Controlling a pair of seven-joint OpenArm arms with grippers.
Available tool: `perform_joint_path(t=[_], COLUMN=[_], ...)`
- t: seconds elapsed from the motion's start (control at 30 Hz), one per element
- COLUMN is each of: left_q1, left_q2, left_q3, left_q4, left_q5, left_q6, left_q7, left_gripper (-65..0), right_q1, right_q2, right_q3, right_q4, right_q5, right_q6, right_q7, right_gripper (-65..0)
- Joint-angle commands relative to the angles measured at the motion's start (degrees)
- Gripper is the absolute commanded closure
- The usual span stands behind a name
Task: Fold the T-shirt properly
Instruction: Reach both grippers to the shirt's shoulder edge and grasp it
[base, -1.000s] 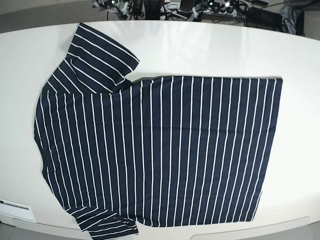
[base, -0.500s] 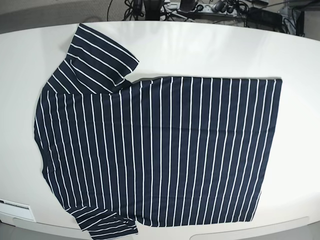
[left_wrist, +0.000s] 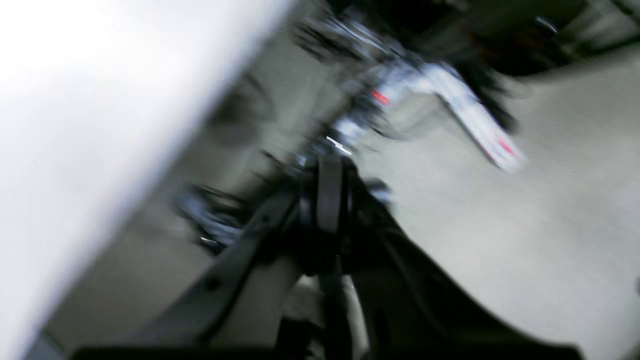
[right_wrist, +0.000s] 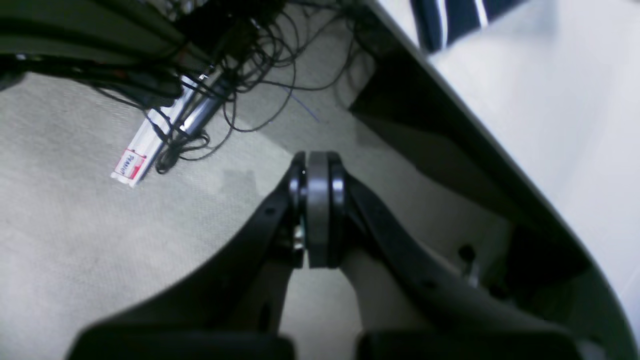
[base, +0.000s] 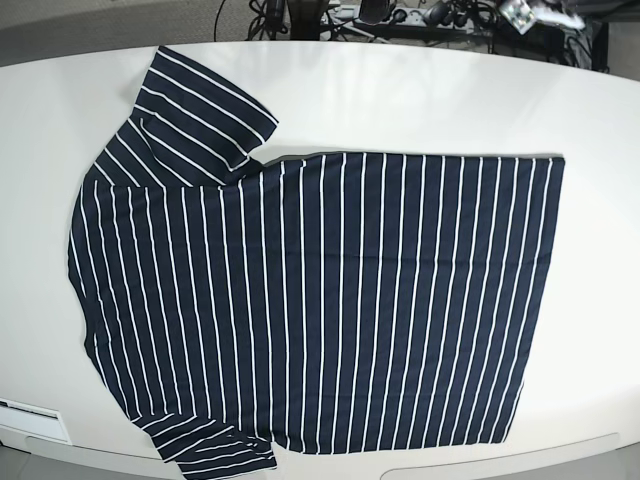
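Note:
The T-shirt (base: 320, 300), dark navy with thin white stripes, lies spread flat on the white table (base: 420, 100). Its collar end is at the left, its hem at the right, and its sleeves at top left and bottom left. My right gripper (right_wrist: 318, 170) is shut and empty, and it hangs over the floor beside the table edge. A corner of the T-shirt (right_wrist: 450, 20) shows above it. My left gripper (left_wrist: 328, 175) is blurred. Its fingers look pressed together and empty, off the table over the floor. No gripper touches the shirt.
Beyond the table's far edge are tangled cables (right_wrist: 240, 60) and a white power strip (right_wrist: 150, 145) on grey carpet. The power strip also shows in the left wrist view (left_wrist: 470, 115). A blurred pale part (base: 525, 12) shows at the top right of the base view. The table rim (right_wrist: 480, 130) runs beside my right gripper.
The T-shirt has not moved. A blurred part at the top left-centre edge a second ago is gone, and a blurred pale part now shows at the top right edge.

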Motion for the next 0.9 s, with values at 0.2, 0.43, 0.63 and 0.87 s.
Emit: perform_joint_path(t=[0.2,0.43,0.63,0.87], left_q1=[-9.2,-20.3,-28.6,-36.7], left_q2=[-7.0,-16.8,-24.2,-26.2], left_q3=[-2.6,-1.5,7.4,19.2], left_q4=[-0.3,-10.8,-18.0,-22.6], left_q5=[1.4,8.5,17.0,24.3], left_q6=[-1.0,-2.4,-9.6,-10.0], left_q7=[-1.7,-13.0,-23.2,-24.7], left_gripper=[0.0,0.0,0.0,-37.1], right_q1=[6.2,18.8,23.8,24.6], right_q2=[0.3,0.3,0.3,0.3], right_q3=[0.0,0.0,0.0,0.0], right_q4=[1.0,1.0,1.0,1.0], right_q5=[-0.5,6.9,6.9,6.9], right_q6=[9.0,14.0,14.6,13.5], right_q7=[5.6,7.4,7.4,7.3], right_gripper=[0.0,0.0,0.0,0.0])
